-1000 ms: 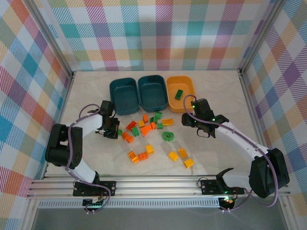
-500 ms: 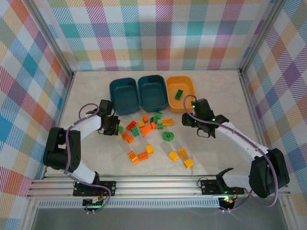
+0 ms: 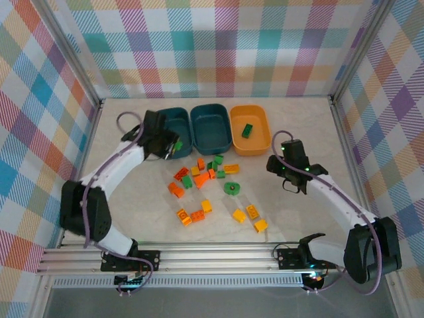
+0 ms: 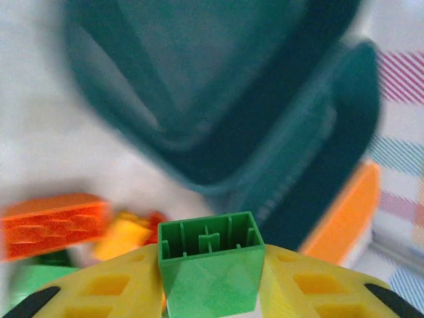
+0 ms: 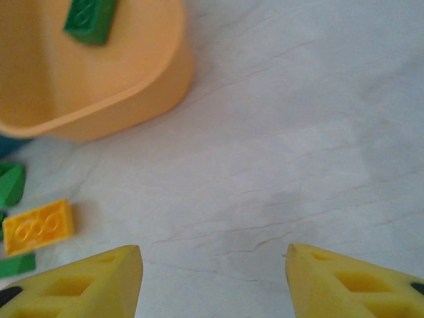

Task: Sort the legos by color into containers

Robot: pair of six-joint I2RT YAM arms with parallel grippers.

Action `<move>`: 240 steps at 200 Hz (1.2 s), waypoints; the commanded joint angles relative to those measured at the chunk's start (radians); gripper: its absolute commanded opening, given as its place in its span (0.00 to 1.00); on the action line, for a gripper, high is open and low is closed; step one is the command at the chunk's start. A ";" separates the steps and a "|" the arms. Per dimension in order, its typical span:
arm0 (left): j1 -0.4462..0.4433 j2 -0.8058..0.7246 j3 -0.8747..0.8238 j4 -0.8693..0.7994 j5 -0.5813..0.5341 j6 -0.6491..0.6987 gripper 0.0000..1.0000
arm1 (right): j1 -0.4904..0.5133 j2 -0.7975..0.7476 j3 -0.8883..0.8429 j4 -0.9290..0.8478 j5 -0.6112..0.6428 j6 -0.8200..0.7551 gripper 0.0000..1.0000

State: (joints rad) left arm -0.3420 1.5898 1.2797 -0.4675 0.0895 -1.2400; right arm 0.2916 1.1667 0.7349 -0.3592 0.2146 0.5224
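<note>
The left pincer (image 3: pixel 171 146) is clamped on a green brick (image 4: pixel 209 268) over the left teal tub (image 3: pixel 177 112). The right pincer (image 5: pixel 212 268) hangs partly open and empty above the desk (image 5: pixel 305 132), near the orange tub (image 5: pixel 112 106).

Smooth plastic orange tub (image 5: pixel 136 89), matt marbled tabletop (image 5: pixel 298 132), glossy green brick (image 4: pixel 209 268)

We see the teal tub (image 4: pixel 199 86) and the orange brick (image 4: pixel 53 225) only as blur. The orange-yellow tub (image 5: pixel 132 86) and the green brick (image 5: pixel 89 20) inside it are cut off at the top edge.
</note>
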 commanded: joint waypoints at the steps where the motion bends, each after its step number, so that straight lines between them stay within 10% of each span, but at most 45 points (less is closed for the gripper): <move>1: -0.087 0.148 0.185 0.009 0.037 0.183 0.39 | -0.050 -0.054 -0.044 0.046 -0.029 0.079 0.59; 106: -0.268 0.903 1.168 -0.222 0.259 0.489 0.32 | -0.069 -0.068 -0.067 0.066 -0.046 0.088 0.59; 240: -0.282 0.827 1.207 -0.300 0.176 0.618 0.62 | -0.041 -0.092 -0.088 0.133 -0.119 0.025 0.60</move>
State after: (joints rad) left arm -0.6197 2.5416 2.4863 -0.6952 0.3122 -0.7048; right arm 0.2283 1.1004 0.6655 -0.2867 0.1436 0.5892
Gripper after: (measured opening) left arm 0.611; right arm 0.596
